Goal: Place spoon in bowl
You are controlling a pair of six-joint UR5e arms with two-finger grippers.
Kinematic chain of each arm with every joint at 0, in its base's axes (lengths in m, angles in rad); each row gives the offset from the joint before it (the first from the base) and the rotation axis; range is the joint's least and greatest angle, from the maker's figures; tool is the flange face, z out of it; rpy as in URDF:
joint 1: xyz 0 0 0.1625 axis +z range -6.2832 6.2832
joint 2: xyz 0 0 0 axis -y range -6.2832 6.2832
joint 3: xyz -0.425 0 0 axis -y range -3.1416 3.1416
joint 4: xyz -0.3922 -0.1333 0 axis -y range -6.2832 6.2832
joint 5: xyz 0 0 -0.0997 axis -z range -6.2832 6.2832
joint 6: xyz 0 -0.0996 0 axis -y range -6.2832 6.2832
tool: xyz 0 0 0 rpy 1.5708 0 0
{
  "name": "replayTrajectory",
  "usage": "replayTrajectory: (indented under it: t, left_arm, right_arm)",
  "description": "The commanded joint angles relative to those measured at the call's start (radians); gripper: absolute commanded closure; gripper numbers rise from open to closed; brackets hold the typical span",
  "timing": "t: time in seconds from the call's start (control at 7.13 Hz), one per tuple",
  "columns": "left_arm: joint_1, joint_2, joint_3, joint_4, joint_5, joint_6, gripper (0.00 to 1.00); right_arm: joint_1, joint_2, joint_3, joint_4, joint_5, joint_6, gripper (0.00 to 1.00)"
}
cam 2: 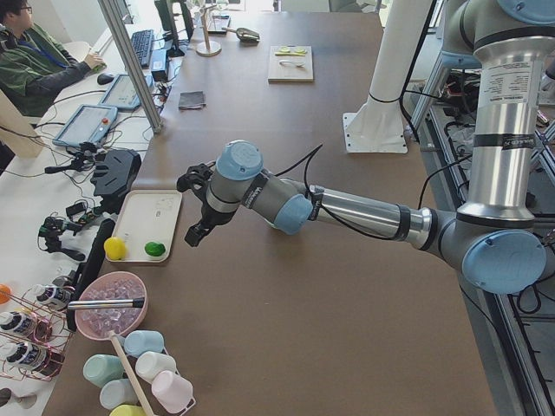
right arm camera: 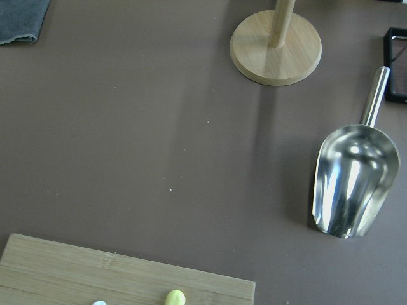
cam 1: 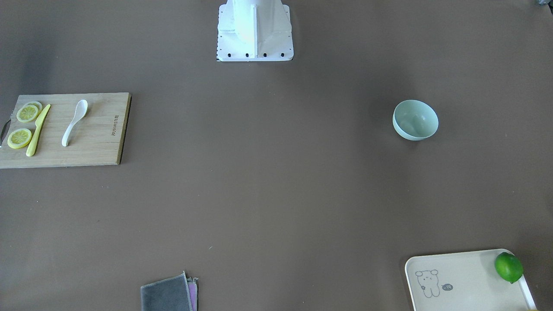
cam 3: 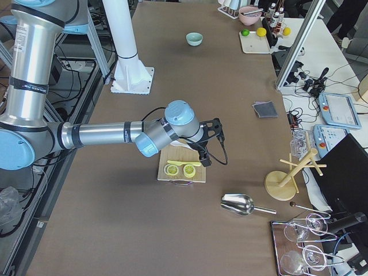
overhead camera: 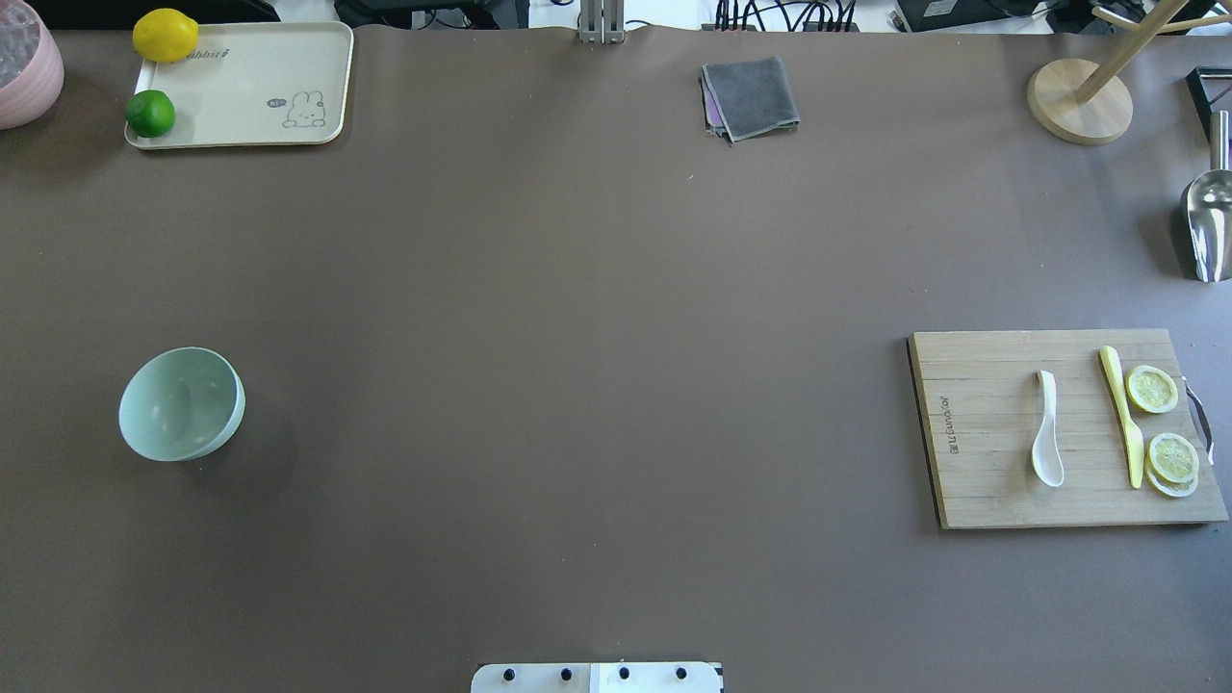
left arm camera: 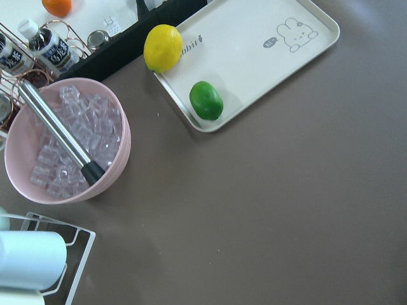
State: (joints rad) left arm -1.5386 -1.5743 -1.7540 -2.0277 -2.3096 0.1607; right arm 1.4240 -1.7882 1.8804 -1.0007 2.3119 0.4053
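Because only the end cameras catch them, you cannot tell if the left gripper (cam 2: pixel 196 232) or right gripper (cam 3: pixel 205 159) is released or clenched; the spoon (overhead camera: pixel 1047 443) lies untouched on the cutting board (overhead camera: pixel 982 481), rightward, and the bowl (overhead camera: pixel 181 404) sits mouth-up well apart, leftward, to receive it

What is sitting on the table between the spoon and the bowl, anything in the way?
Nothing visible. The spoon lies on the cutting board at the robot's right, and the bowl stands far off at its left, with only table between them. The knife lies on the spoon's far side, away from the bowl.
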Motion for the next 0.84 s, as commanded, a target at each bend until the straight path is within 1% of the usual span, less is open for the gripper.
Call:
replayTrajectory:
  t: [0.0, 0.14, 0.28, 0.42, 0.56, 0.7]
  left_arm:
    - [0.053, 0.031, 0.036, -0.155, -0.007, -0.024, 0.01]
    - [0.154, 0.057, 0.044, -0.164, -0.067, -0.214, 0.01]
    - [0.254, 0.062, 0.044, -0.204, -0.098, -0.430, 0.01]
    - [0.343, 0.109, 0.059, -0.341, -0.091, -0.605, 0.01]
    - [0.426, 0.115, 0.098, -0.470, -0.088, -0.757, 0.01]
    - [0.512, 0.115, 0.126, -0.546, -0.004, -0.823, 0.01]
  right_arm:
    - [-0.162, 0.029, 0.011, 0.014, -0.034, 0.267, 0.00]
    - [-0.224, 0.023, 0.013, 0.061, -0.084, 0.352, 0.00]
    - [-0.270, 0.017, 0.013, 0.085, -0.116, 0.416, 0.00]
    - [-0.311, 0.012, 0.020, 0.109, -0.138, 0.493, 0.00]
    - [-0.365, -0.002, 0.061, 0.112, -0.172, 0.563, 0.01]
    - [-0.414, -0.035, 0.098, 0.113, -0.222, 0.620, 0.02]
